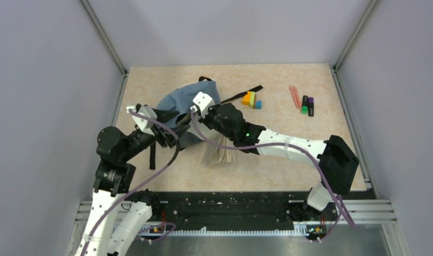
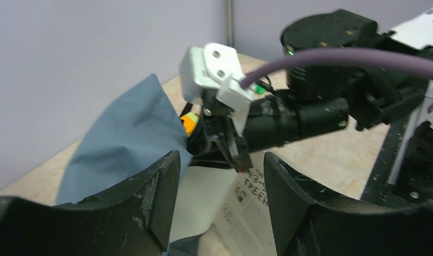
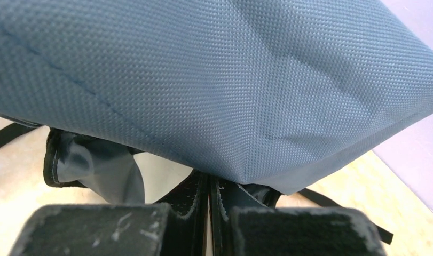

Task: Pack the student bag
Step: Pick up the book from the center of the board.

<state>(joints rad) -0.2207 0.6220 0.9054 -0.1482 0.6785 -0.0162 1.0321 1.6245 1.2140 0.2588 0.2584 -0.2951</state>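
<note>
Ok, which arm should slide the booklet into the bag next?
Left. The left gripper is open and empty, its fingers aimed at the printed booklet by the student bag. The right gripper is shut on the bag's black edge, holding it up, so probably best left there.

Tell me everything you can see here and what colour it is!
student bag: one, dusty blue, black straps, left-middle of table.
booklet: one, white printed pages, under the right arm.
blocks: one cluster, orange, green, blue, right of the bag.
pencils: a few, pinkish-red, far right.
highlighters: two, green and purple, beside the pencils.
table: one, beige, under everything.
left pincer: one, black, open, facing the bag.
right pincer: one, black, shut on the bag's black edge.
</note>
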